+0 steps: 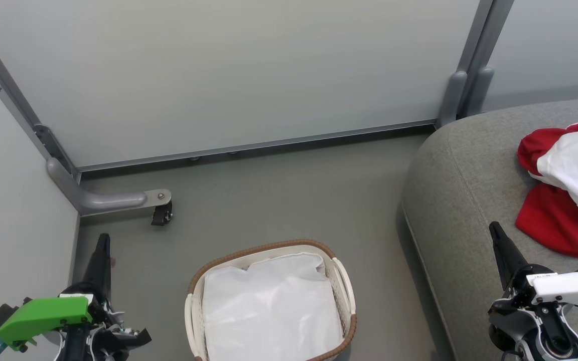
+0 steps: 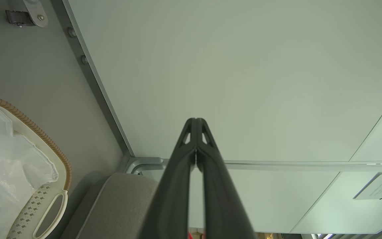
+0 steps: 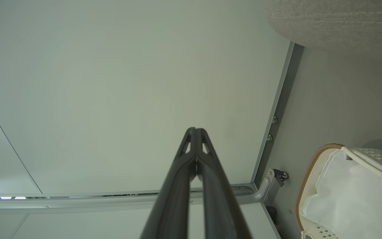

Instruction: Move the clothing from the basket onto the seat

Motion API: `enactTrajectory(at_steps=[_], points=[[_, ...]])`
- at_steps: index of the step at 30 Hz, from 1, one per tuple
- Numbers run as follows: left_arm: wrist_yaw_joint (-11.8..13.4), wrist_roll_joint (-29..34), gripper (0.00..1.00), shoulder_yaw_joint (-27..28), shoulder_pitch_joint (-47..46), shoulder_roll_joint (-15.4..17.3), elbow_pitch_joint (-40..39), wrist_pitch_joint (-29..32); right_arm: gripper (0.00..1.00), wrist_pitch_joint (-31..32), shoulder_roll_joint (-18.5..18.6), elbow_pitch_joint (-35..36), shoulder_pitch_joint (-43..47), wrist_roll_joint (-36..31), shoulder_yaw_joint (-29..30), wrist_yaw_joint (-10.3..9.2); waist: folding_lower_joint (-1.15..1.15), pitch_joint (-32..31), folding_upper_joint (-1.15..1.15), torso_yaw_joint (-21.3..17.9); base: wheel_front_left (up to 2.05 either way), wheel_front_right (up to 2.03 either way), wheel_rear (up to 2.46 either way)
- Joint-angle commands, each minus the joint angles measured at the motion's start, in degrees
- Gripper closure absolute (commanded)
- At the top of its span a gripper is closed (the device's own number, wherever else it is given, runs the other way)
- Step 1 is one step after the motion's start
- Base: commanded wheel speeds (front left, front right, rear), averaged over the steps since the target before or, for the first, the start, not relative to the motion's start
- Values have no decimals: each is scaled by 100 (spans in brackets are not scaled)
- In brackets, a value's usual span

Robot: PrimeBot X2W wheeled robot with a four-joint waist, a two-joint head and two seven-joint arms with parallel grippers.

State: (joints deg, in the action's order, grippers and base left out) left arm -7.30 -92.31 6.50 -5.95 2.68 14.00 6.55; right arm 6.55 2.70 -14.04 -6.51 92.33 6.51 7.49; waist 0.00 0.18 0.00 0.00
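Dark fingers [image 2: 177, 186] of the left gripper [image 2: 196, 124] were pressed together at the tips, closed on themselves and touching no object. We found the right gripper [image 3: 196, 132] in the same state, tips together and gripping no object. In the head view the left gripper stood at the lower left, over the floor [image 1: 279, 190] and close to the side wall [image 1: 13, 200], well apart from the basket [image 1: 264, 249]. The right gripper stood at the lower right, over the front part of the seat [image 1: 459, 165], near the jersey [image 1: 565, 200] but not touching it.

We recorded the jersey lying crumpled on the seat, red with a white panel and a thin red stripe, its far side cut off by the right edge of the head view. The basket sat on the floor between the two grippers, just left of the seat, with a white liner [image 1: 269, 306] inside it.

A grey metal bracket [image 1: 113, 200] with a small black caster [image 1: 161, 213] stood on the floor beyond the left gripper. The floor was plain grey. Pale partition panels [image 1: 244, 75] in grey frames closed off the space behind and to the left.
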Motion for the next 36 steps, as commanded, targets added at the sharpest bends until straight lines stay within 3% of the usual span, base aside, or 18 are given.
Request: enactTrajectory(at_steps=[1, 36], points=[[-36, -19, 100, 14, -55, 38, -9, 19, 100, 18, 34, 17, 61, 17, 12, 0, 0, 0, 0, 0, 0, 0, 0], [-36, -19, 100, 13, -55, 38, -9, 18, 100, 17, 34, 17, 61, 18, 11, 0, 0, 0, 0, 0, 0, 0, 0]])
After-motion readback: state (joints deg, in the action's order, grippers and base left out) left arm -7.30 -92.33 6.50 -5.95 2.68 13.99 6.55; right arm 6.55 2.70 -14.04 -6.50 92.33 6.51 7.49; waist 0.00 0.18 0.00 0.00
